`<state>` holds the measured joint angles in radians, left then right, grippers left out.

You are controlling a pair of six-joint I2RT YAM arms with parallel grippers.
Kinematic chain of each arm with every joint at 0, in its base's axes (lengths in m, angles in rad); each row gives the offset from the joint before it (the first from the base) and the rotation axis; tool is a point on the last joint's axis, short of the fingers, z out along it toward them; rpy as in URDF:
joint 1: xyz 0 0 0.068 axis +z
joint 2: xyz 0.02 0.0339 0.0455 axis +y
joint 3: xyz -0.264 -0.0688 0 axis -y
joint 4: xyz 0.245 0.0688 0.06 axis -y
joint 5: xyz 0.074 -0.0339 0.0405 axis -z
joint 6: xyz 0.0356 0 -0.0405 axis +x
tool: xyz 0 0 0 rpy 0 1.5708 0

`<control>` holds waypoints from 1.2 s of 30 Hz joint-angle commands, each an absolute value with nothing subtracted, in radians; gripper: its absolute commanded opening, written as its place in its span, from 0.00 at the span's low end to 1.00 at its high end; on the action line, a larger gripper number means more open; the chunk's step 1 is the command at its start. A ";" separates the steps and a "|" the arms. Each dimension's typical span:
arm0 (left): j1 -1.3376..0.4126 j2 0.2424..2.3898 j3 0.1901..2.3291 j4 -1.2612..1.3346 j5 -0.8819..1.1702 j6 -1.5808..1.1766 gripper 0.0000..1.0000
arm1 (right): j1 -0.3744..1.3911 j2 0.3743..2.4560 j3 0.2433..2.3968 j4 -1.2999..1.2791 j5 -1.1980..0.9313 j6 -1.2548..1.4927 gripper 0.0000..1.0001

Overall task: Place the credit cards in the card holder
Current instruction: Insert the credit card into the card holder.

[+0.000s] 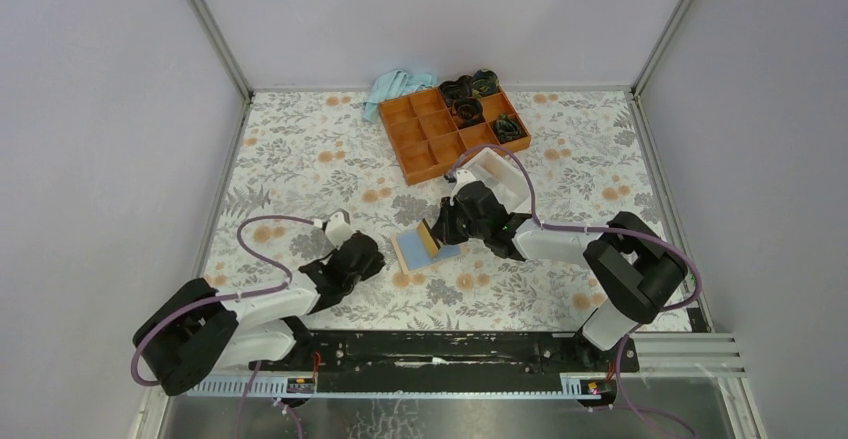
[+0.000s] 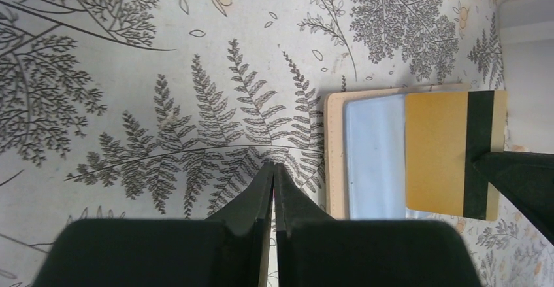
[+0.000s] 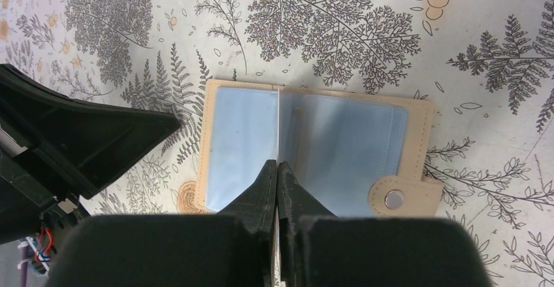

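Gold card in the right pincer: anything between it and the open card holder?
Nothing visible. The black-striped gold card, shut in the right pincer, hangs directly over the blue sleeves of the open tan leather card holder; the shut left pincer sits beside it, out of the path.

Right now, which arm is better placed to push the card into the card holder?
Right. The right gripper is shut on the gold card over the open card holder. The left gripper is shut on nothing, beside the holder.

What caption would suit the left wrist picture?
Right gripper holds a gold, black-striped credit card over the open tan card holder.
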<state>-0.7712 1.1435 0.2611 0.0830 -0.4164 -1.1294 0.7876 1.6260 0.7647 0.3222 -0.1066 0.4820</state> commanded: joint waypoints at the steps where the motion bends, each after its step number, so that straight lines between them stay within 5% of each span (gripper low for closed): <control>1: -0.767 1.180 0.253 0.126 -0.383 -1.119 0.06 | 0.796 1.634 0.787 0.344 -0.107 0.536 0.00; 36: -0.833 1.293 0.224 0.235 -0.301 -1.183 0.03 | 0.798 1.653 0.652 0.444 -0.049 0.638 0.00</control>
<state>-0.8196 1.2572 0.2371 0.3077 -0.3210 -1.1923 0.7876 1.6394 0.6727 0.4484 -0.0727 0.6319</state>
